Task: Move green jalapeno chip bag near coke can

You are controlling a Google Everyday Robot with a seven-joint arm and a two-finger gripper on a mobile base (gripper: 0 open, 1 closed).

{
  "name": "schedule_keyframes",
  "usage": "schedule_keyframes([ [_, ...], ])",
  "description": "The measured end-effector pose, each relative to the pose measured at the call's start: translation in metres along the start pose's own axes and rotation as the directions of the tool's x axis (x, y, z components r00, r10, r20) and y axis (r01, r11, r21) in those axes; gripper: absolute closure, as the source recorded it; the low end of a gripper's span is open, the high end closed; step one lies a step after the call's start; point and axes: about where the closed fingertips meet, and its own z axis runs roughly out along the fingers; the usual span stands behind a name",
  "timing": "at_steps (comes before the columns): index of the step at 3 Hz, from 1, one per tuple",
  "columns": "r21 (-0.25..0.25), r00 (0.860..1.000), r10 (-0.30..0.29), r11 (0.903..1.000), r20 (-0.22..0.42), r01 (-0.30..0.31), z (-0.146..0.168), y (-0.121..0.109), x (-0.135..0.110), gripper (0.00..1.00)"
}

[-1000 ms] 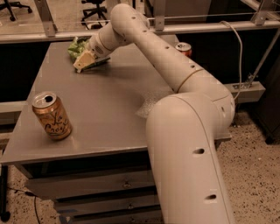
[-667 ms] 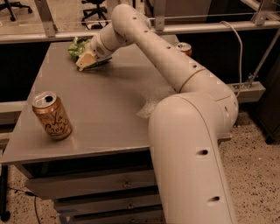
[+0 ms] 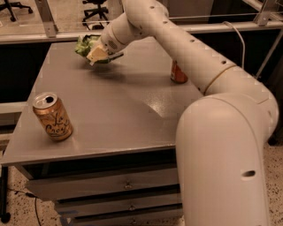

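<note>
The green jalapeno chip bag (image 3: pixel 85 44) is at the far left of the grey table (image 3: pixel 119 110), held a little above its surface. My gripper (image 3: pixel 99 54) is shut on the bag's right end, its pale fingers (image 3: pixel 94 54) covering part of the bag. The coke can (image 3: pixel 178 73), red-orange, stands upright near the table's right edge, partly hidden behind my arm (image 3: pixel 177 44). The bag is well to the left of the can.
A tan-gold can (image 3: pixel 52 117) with dark lettering stands near the table's front left corner. Drawers (image 3: pixel 124 185) sit under the table front. My arm's large base (image 3: pixel 221 163) fills the right foreground. Office chairs (image 3: pixel 95 6) stand beyond a rail at the back.
The gripper and the bag have risen slightly and shifted a little to the right. The arm has swung, showing more of the coke can.
</note>
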Motion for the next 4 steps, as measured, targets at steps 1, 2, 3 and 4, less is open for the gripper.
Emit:
schedule_keyframes([
  [1,-0.007,0.999,-0.036,0.9993,-0.011,0.036,-0.05,0.024,0.001,1.0],
  [2,-0.063,0.997,-0.054,0.9967,-0.051,0.051,-0.089,0.06,0.024,1.0],
  [3,-0.104,0.989,-0.063,0.9933,-0.131,0.05,-0.135,0.09,0.06,1.0],
  [4,-0.093,0.978,-0.044,0.9953,-0.203,0.025,-0.187,0.106,0.094,1.0],
])
